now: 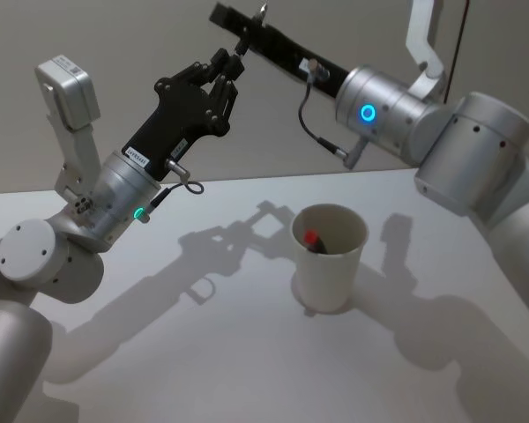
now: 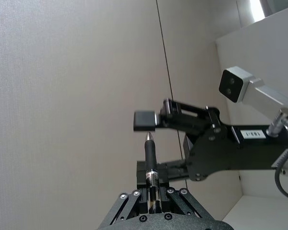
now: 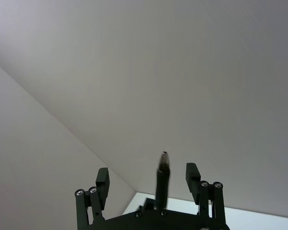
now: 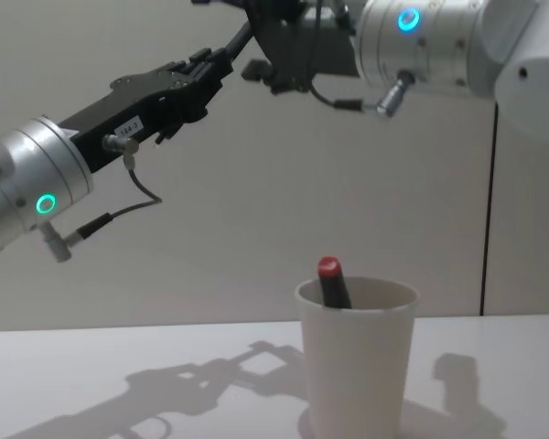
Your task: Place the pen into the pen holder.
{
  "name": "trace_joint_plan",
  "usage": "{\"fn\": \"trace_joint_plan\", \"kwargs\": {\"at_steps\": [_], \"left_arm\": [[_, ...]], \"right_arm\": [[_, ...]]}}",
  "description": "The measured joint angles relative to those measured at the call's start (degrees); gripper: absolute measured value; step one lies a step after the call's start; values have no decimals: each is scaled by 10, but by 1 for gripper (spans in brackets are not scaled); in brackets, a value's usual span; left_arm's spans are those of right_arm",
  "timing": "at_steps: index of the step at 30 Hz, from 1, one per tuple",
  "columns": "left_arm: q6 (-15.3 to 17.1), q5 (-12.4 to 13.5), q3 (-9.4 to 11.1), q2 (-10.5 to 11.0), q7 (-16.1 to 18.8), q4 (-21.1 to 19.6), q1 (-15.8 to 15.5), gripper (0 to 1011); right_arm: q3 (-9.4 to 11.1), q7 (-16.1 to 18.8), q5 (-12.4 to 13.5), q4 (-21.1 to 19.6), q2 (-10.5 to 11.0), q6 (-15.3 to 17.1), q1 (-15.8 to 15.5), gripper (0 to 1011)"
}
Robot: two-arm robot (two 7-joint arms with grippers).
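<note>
Pen, dark-barrelled with a pale metal tip, is up in the air well above the counter and not in the pen holder. Its rear end is clamped between the fingers of the left hand, which reaches up and toward the robot's right. The barrel and tip stick out beyond that hand's fingertips.

The right hand meets it from the opposite side at about the same height. Its fingers are spread apart, with the pen's tip standing in the gap between them. In the right wrist view the pen touches neither finger.

The pen holder, a plain white paper cup with a rolled rim, stands upright on the counter. It is below the spot where the two hands meet, a little to the robot's right, and well apart from both hands.

A second pen, dark with a red end, leans inside the cup toward its left side. The red end pokes just above the rim.

The arms' shadows lie on the white counter on both sides of the cup.
</note>
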Motion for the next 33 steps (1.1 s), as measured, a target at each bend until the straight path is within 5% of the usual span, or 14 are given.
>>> {"fn": "trace_joint_plan", "kwargs": {"at_steps": [12,33], "left_arm": [[-5,-3,0,-2,-2,4,-2,140],[-8,-5,0,-3,-3,6,-2,140]], "right_arm": [[2,15,7,1,-5,-6,13,1002],[3,3,8,-27,21,0,-10,1001]]}}
